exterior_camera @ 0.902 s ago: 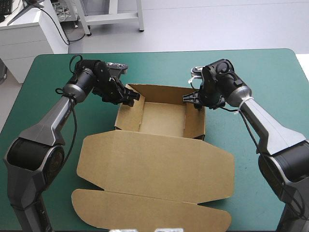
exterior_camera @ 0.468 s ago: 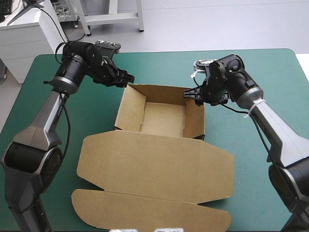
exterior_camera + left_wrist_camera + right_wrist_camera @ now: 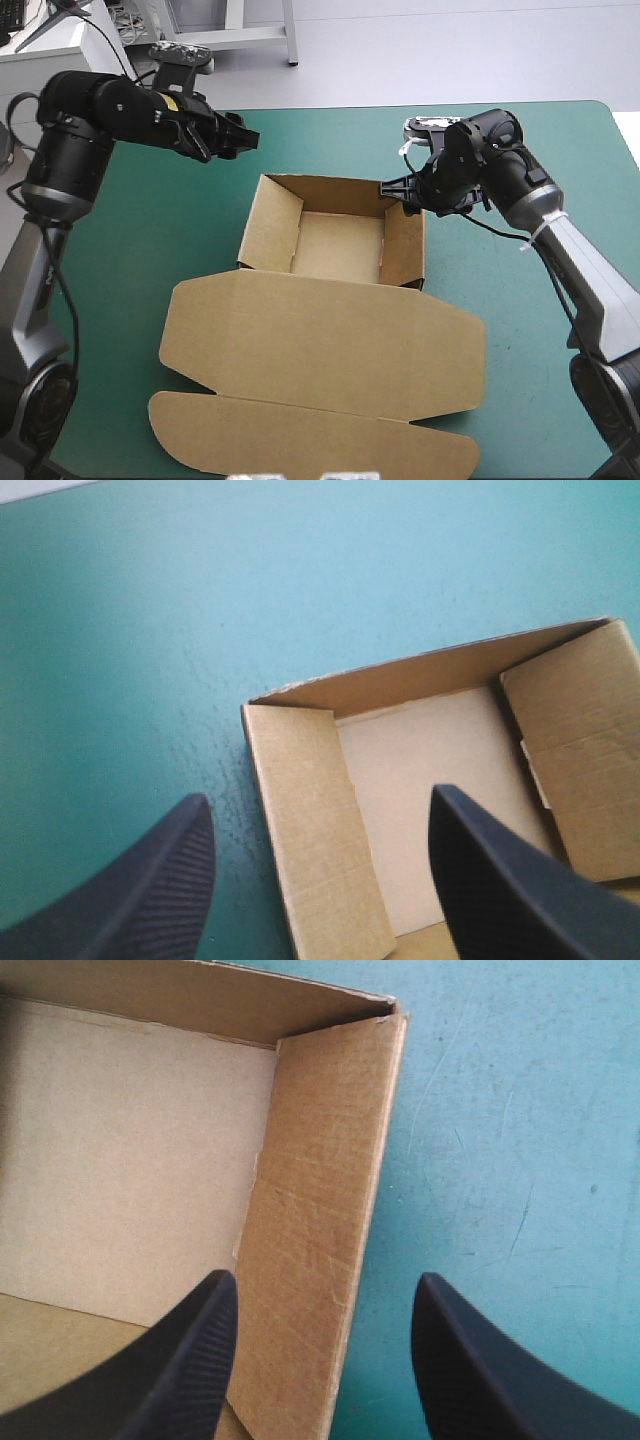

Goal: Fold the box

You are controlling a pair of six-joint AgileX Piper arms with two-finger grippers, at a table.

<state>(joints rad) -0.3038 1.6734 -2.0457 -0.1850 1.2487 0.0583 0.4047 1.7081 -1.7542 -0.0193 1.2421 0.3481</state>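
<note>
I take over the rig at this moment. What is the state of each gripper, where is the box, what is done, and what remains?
Left gripper: open, empty, raised beyond the far-left corner of the box.
Right gripper: open, over the far-right corner, one finger on each side of the right wall, not clamped.
Box: open tray on the teal-green cover.
Done: walls raised.
Left: lid lies flat toward the near edge, not yet folded.
</note>
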